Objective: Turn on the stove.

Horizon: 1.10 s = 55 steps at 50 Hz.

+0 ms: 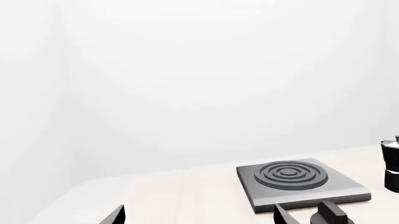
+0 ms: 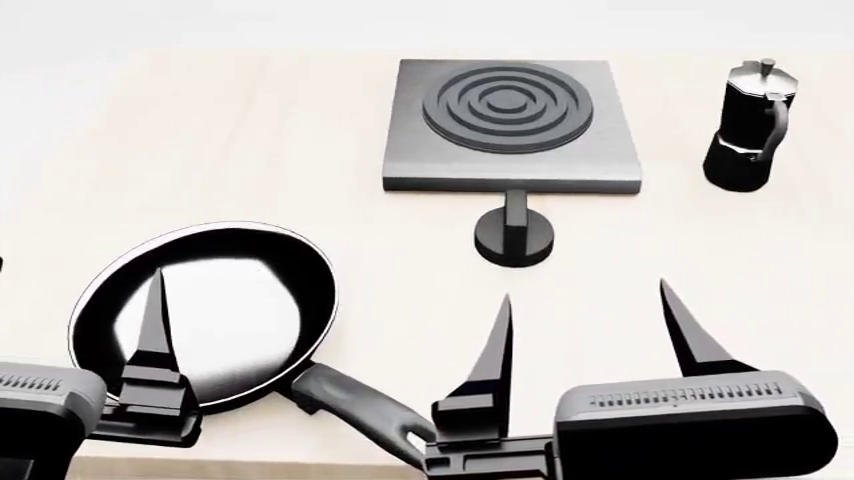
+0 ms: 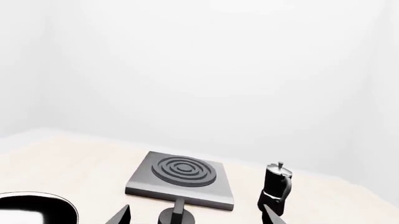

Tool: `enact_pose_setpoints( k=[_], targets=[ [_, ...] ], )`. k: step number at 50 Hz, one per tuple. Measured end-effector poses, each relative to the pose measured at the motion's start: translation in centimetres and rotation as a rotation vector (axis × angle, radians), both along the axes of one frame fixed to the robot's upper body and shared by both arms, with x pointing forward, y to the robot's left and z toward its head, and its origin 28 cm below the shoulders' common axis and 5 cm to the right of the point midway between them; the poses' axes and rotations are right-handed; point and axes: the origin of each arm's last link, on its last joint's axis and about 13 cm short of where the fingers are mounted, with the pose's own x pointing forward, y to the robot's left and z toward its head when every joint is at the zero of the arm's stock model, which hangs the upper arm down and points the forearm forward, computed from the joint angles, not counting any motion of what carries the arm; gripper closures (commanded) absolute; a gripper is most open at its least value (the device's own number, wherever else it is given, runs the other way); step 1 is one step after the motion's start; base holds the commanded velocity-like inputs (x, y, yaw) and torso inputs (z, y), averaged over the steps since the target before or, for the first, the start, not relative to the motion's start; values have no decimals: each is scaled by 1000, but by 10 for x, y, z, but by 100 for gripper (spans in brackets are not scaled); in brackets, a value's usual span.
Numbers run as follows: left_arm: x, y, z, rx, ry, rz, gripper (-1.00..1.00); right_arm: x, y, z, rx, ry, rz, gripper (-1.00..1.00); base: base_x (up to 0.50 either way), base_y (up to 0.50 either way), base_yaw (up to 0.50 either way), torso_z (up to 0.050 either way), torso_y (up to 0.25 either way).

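Observation:
The stove (image 2: 514, 125) is a flat grey square plate with a raised ring burner, at the far middle of the table. Its small black round knob (image 2: 515, 238) stands just in front of the plate, ridge pointing at the plate. My right gripper (image 2: 587, 335) hangs open on the near side of the knob, a little to its right, with nothing between its fingers. My left gripper (image 2: 78, 272) is open over the frying pan's left part, far from the stove. The right wrist view shows the knob (image 3: 176, 214) between the open fingertips, ahead of the right gripper (image 3: 194, 217), with the stove (image 3: 184, 179) beyond. In the left wrist view the stove (image 1: 299, 182) and knob (image 1: 330, 215) lie off to one side of the left gripper (image 1: 198, 217).
A black moka pot (image 2: 751, 125) stands right of the stove. A black frying pan (image 2: 207, 315) lies at the near left, its handle reaching toward the right arm. The light wooden table (image 2: 240, 150) ends at a white wall behind.

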Motion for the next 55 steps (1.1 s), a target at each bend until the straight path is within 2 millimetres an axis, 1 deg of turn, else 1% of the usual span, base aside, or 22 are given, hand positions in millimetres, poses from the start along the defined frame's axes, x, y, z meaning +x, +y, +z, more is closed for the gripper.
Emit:
enact_pose_setpoints(
  k=[15, 55],
  targets=[
    [0, 0, -1, 9, 2, 7, -100, 2, 1, -2, -3, 19, 7, -100, 74, 0, 0, 0, 0],
    [1, 0, -2, 15, 1, 14, -100, 3, 1, -4, -7, 26, 6, -100, 261, 0, 0, 0, 0]
  ],
)
